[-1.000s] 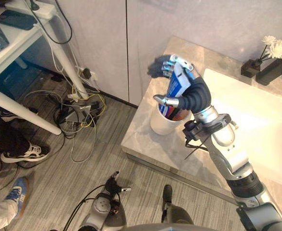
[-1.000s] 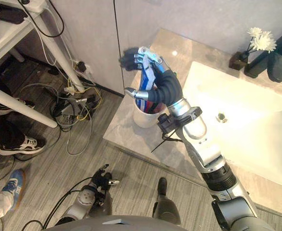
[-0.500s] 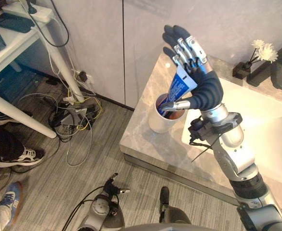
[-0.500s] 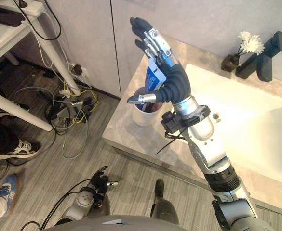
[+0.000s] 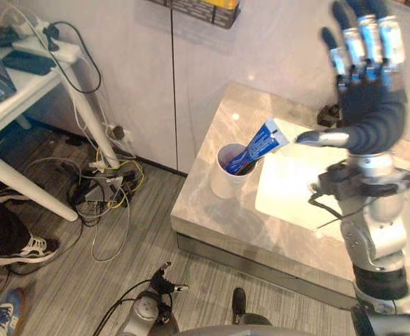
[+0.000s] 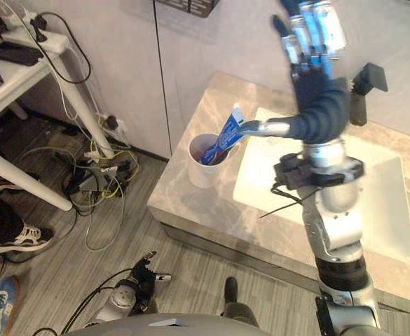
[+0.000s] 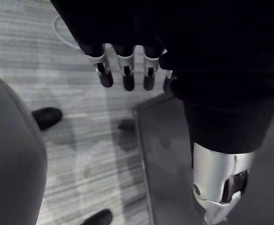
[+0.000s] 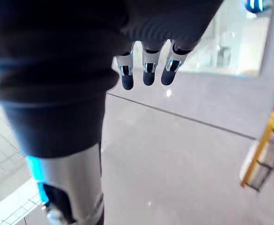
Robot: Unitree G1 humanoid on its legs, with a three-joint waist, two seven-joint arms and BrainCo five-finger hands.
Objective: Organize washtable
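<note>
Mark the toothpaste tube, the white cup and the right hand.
toothpaste tube [image 5: 262,144]: left eye view, on the blue middle of the tube, above the cup's rim.
white cup [image 5: 224,185]: left eye view, on its outer wall.
right hand [image 5: 366,105]: left eye view, on the dark cover below the fingers.

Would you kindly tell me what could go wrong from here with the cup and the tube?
The blue tube leans far out of the white cup, so it might tip the cup. The cup stands near the edge of the counter; a knock could drop it to the floor. The open right hand has its thumb near the tube's end and may catch it.
</note>
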